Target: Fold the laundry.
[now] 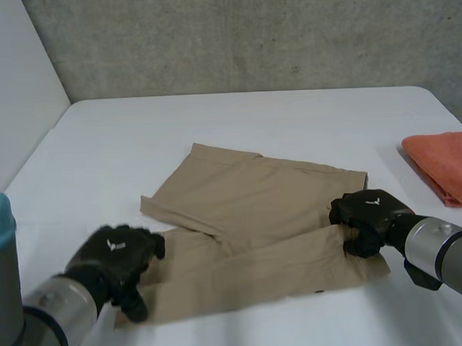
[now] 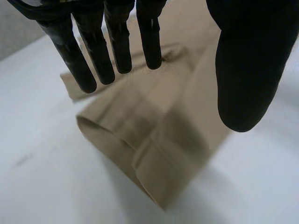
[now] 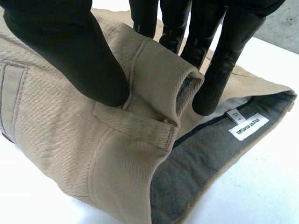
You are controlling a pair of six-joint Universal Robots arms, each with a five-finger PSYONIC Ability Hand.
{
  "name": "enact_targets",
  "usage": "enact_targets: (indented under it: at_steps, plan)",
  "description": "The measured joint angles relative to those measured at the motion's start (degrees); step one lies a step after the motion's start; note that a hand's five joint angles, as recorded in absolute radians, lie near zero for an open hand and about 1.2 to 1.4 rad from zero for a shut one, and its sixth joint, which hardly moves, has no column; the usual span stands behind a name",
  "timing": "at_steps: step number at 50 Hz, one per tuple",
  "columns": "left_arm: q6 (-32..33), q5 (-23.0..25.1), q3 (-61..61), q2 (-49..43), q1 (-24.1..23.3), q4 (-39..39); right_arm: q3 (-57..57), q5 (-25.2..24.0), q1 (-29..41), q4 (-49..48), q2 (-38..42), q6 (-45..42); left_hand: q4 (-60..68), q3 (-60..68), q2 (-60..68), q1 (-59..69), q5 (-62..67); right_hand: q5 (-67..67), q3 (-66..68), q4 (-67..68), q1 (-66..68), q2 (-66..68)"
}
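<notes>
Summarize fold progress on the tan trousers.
Done: an orange cloth lies folded at the right side of the table, and the tan trousers lie flat. In hand: the right hand pinches the waistband; the left hand is open over the leg end. Left: the trousers seem not yet folded end to end.

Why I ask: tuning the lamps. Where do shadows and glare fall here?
Head view: even light, no glare on the table; trousers cast faint shade. Left wrist view: grey shade on the table beside the hem. Right wrist view: waistband interior dark, table bright white.
</notes>
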Motion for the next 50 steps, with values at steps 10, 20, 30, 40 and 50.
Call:
enact_targets:
  at_steps: [10, 20, 30, 40, 50]
  plan:
    - [1.2, -1.4, -3.5, -7.8, 0.2, 9.4, 1.1, 0.0, 0.4, 0.1, -0.2, -0.5, -0.7, -0.7, -0.9, 0.0, -0.8, 0.0, 0.0, 0.0, 0.0, 0.0]
    - [1.4, -2.1, -3.0, -12.0, 0.4, 13.3, 1.9, -0.3, 0.1, 0.1, -0.4, -0.5, -3.0, -3.0, -3.2, -2.6, -2.9, 0.0, 0.0, 0.0, 0.0, 0.0]
    - [2.0, -2.2, -2.3, -15.1, -0.3, 13.0, 2.3, -1.0, 0.0, 0.2, -2.0, -0.8, 41.9, 40.4, 41.1, 38.5, 39.4, 0.0, 0.0, 0.0, 0.0, 0.0]
    - [9.8, -2.1, -3.9, -7.0, -1.4, 8.2, 5.3, -0.4, -1.1, 12.2, -11.6, -18.5, 42.3, 40.8, 41.5, 38.5, 39.4, 0.0, 0.0, 0.0, 0.0, 0.0]
    - [20.7, -1.6, -4.3, -1.3, -2.4, -0.4, 11.4, 1.2, -8.8, 32.4, -18.0, -46.4, 42.3, 41.2, 41.7, 38.5, 39.4, 0.1, 0.0, 0.0, 0.0, 0.0]
